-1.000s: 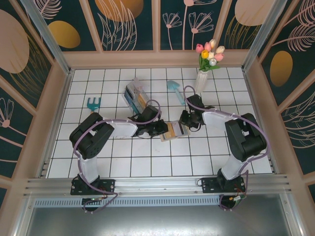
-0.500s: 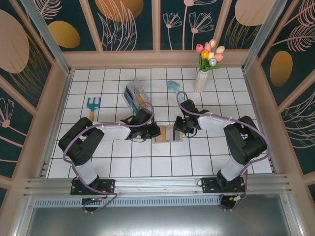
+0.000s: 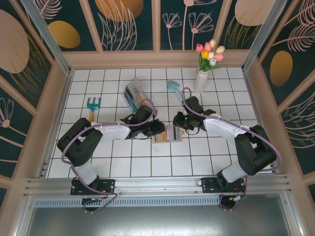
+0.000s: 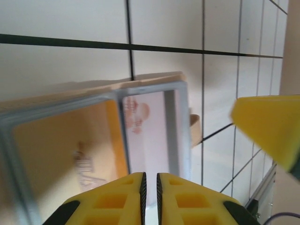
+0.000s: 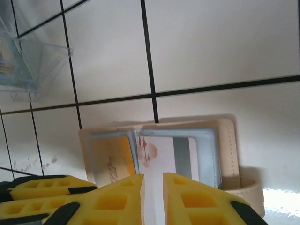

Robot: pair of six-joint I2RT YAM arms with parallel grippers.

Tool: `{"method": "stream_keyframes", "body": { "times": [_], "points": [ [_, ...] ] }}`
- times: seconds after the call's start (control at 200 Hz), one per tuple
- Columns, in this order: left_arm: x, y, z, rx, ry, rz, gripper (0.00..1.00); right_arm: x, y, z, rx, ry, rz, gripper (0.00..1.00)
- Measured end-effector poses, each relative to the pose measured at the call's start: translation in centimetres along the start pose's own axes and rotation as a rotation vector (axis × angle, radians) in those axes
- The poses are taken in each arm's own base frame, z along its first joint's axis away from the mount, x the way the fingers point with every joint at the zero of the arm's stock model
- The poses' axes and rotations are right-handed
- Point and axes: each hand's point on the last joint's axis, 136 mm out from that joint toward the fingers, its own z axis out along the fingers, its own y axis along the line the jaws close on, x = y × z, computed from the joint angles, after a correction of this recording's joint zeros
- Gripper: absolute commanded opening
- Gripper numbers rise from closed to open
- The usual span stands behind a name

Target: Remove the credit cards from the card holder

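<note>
Tiled table (image 5: pixel 211 47), card holder (image 5: pixel 211 154) just beyond right claw (image 5: pixel 153 176)

tan card holder (image 5: pixel 228 145), blue-grey inside; white card (image 5: pixel 159 161), grey stripe; white table (image 5: pixel 211 47), black grid.

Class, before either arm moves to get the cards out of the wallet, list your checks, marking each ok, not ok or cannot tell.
1. The card holder lies open: ok.
2. The white striped card and the orange card are exposed in their pockets: ok.
3. The right gripper is lined up over the white striped card: ok.
4. A card is pinched in its nearly shut fingers: cannot tell.
5. The left gripper, nearly shut, is steadying the card holder: cannot tell.
</note>
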Motion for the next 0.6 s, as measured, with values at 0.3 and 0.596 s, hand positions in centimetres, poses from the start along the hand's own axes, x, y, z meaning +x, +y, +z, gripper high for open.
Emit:
{"method": "stream_keyframes", "body": {
  "times": [0.3, 0.596],
  "points": [
    [0.7, -0.5, 1.4, 0.011, 0.028, -0.031, 0.1, 2.0, -2.3, 2.4, 0.05, 0.1, 0.034, 0.17],
    [0.5, 0.6, 2.7, -0.04, 0.041, -0.054, 0.11, 2.5, -3.4, 2.8, 0.085, 0.106, 0.044, 0.17]
  ]
}}
